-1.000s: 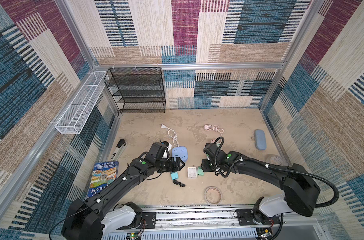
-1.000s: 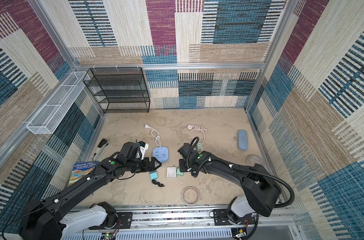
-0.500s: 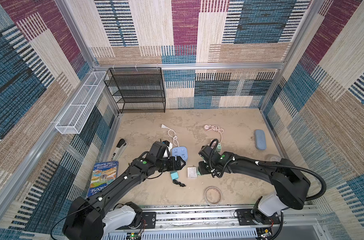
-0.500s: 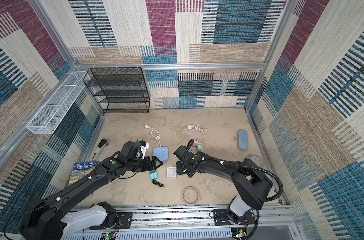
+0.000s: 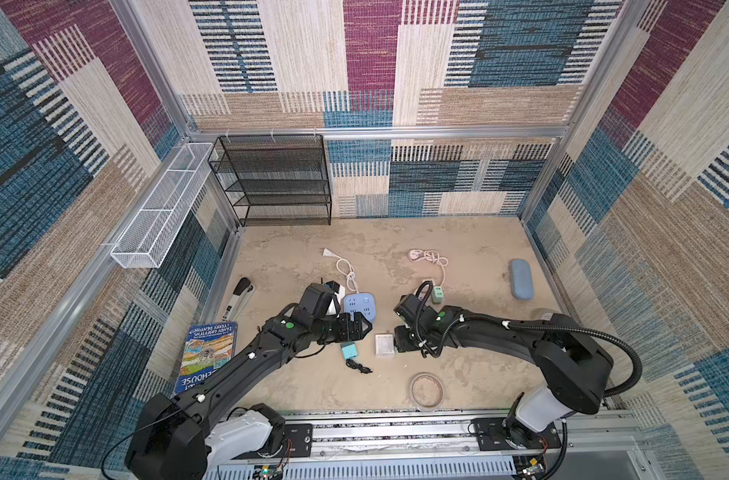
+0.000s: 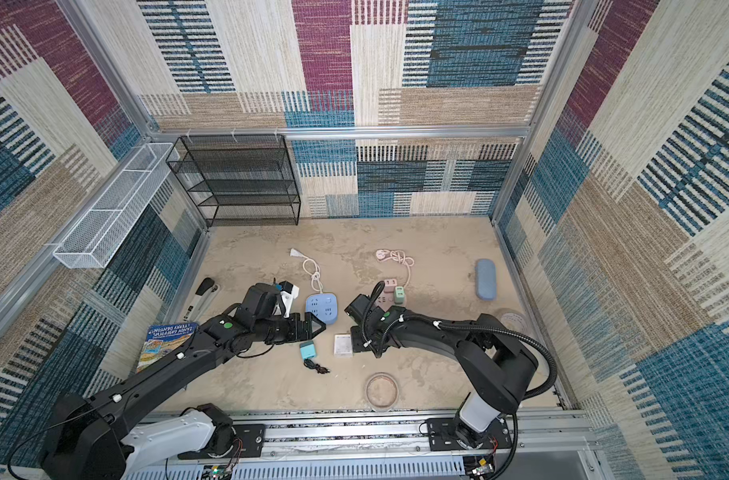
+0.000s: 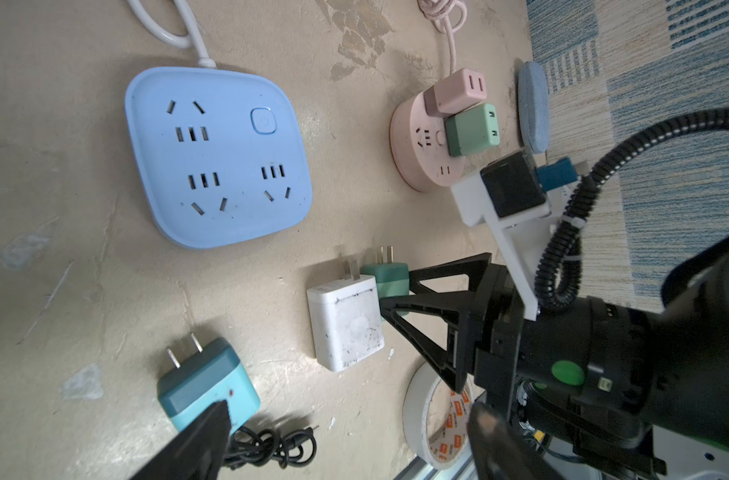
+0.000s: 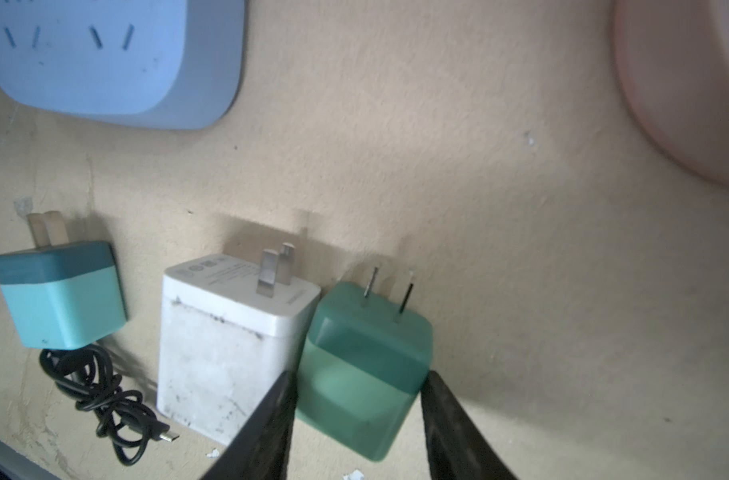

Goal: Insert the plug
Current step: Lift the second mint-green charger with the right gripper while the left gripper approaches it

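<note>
Green plug (image 8: 367, 353): smooth rounded cube with two thin flat prongs, lying on mottled beige tabletop (image 8: 479, 187) against scuffed white charger (image 8: 230, 332). Right gripper (image 8: 359, 377) jaws flank plug's sides; clamped or loose, cannot tell. Left gripper (image 7: 346, 411) spread wide, empty, one tip hiding corner of teal plug (image 7: 205, 386). Glossy blue power strip (image 7: 217, 158) cut off in right wrist view.

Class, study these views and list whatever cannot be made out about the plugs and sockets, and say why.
- Green plug: covered in both top views by the right gripper.
- Pink socket: cut off by the right wrist view's edge; slots unseen there.
- White charger: its print is too blurred to read, right wrist view.
</note>
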Tool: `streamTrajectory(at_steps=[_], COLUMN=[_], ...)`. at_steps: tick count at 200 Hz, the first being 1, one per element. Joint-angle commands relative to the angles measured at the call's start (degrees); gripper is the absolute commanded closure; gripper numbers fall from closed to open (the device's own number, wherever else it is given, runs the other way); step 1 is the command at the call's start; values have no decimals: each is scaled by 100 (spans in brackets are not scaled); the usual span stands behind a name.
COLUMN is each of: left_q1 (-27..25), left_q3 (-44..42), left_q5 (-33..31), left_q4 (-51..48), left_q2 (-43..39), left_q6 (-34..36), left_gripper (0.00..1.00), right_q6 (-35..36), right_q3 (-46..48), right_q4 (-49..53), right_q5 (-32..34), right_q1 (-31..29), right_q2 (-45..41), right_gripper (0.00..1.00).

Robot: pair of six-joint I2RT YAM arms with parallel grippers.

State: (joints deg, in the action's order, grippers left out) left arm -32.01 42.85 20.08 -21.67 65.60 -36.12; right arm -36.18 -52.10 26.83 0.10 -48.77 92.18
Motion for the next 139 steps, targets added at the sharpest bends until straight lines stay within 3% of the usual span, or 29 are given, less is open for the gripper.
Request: streamTrajectory(at_steps=[1,139], left_q1=[2,2], left_q3=[-12,-22], left_q5=[79,118], left_q4=[94,192], left_q2=[1,80], left_q6=[-73,-115], left_gripper=[6,6], right_q6=[-84,173], right_q3=[41,35], right_q4=[-17,95], right_q5=[128,392], right_q1=[-7,-9], right_q2=[45,255], right_gripper=[50,49])
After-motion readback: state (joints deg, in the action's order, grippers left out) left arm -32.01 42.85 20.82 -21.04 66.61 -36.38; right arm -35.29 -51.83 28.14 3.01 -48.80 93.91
